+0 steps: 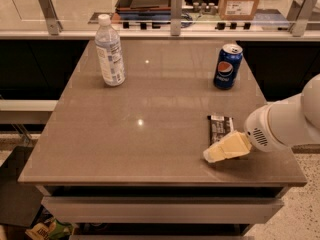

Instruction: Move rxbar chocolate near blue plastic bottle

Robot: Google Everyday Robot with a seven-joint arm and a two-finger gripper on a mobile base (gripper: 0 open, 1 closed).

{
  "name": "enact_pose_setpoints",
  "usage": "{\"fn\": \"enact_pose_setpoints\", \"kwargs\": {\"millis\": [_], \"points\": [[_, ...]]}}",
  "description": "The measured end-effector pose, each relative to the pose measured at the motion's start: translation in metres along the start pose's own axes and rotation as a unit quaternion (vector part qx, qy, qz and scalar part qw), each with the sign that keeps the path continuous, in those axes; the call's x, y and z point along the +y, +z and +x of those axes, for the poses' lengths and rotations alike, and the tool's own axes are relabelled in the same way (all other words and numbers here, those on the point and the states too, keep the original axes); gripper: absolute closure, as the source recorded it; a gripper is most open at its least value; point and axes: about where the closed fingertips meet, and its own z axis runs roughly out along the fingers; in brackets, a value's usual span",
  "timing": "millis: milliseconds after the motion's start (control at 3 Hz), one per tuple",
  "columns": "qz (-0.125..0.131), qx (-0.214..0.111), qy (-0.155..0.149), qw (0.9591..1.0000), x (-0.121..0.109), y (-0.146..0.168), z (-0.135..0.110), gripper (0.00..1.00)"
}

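The rxbar chocolate (220, 126) lies flat in its black wrapper at the table's right front. My gripper (214, 155) is cream-coloured, comes in from the right on a white arm (287, 124), and sits low at the bar's near end, covering that end. The blue plastic bottle (110, 51) stands upright at the far left of the table, far from the bar and the gripper.
A blue Pepsi can (227, 66) stands at the far right, behind the bar. The brown table (140, 134) ends in a front edge just below the gripper. A glass rail with metal posts (175, 6) runs along the back.
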Motion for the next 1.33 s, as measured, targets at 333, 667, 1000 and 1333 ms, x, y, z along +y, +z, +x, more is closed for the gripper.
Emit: {"fn": "enact_pose_setpoints", "kwargs": {"millis": [333,667,1000,1333], "points": [[-0.006,0.002,-0.002,1.0,0.005,0.002,-0.003,0.0],[-0.015,0.004,-0.009,0.9998,0.011,0.005,-0.005,0.17],[-0.022,0.005,-0.018,0.9996,0.016,0.007,-0.006,0.4],[-0.023,0.005,-0.02,0.9995,0.017,0.006,-0.008,0.63]]}}
